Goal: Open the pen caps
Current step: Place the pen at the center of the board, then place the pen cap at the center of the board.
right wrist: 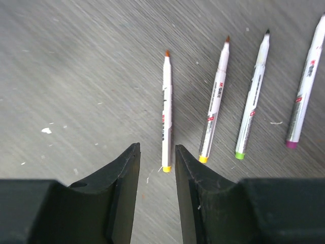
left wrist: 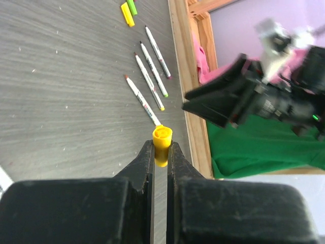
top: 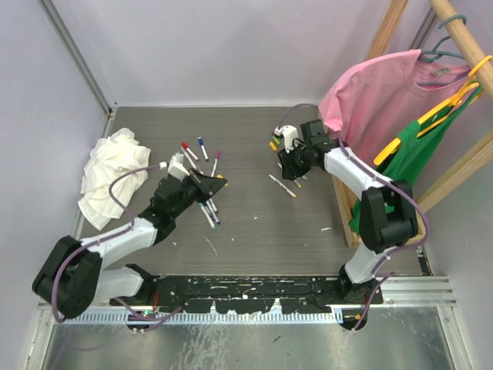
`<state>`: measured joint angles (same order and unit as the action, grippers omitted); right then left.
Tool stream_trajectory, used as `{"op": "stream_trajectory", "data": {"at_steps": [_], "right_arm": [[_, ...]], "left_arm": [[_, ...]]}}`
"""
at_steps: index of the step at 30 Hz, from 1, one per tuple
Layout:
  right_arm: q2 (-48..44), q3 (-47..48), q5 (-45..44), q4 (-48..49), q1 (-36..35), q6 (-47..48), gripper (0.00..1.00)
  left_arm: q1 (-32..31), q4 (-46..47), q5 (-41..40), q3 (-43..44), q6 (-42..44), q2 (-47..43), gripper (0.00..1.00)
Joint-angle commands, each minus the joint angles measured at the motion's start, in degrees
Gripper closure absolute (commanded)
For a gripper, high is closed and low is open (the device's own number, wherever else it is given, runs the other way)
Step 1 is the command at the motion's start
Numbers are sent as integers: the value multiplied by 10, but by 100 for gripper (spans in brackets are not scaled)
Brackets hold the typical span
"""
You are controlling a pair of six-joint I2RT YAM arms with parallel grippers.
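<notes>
Your left gripper is clenched on a small yellow plastic cap, pinched between the two black fingertips with one end poking out beyond them. Your right gripper is released: its jaws stand a little apart with the yellow tail of a white pen showing between them over the grey wood-grain table. Just ahead of its fingertips lies the rest of this thin white-barrelled pen with a bare orange tip. Three more uncapped white pens lie alongside, roughly parallel: a second yellow-tailed pen, a green-tailed pen and a purple-tailed pen. In your left wrist view, a loose yellow cap and a loose green cap lie side by side on the table beyond those pens. From above, a red cap, a blue cap and a purple cap sit on pens near the left gripper. A crumpled white cloth rag lies at the far left.
</notes>
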<state>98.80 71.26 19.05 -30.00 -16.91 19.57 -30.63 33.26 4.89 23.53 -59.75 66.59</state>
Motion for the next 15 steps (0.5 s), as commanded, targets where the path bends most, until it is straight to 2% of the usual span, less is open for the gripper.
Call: {"op": "stream_trajectory", "data": {"at_steps": [1,9,12,15], "right_arm": [[-89,-11,82,-16,-2,32,60],[-140,-31,121,-15,5,37,59],[-144,-32,128,-18,6,40,59],[-150,-33,129,-20,8,44,59]], "left_arm": [[-2,-50,-4,99,-2,85,100],[-5,-135,38,311,-15,313,100],[-8,-218,52,440,-5,396,100],[-17,-364,21,577,8,475,100]]}}
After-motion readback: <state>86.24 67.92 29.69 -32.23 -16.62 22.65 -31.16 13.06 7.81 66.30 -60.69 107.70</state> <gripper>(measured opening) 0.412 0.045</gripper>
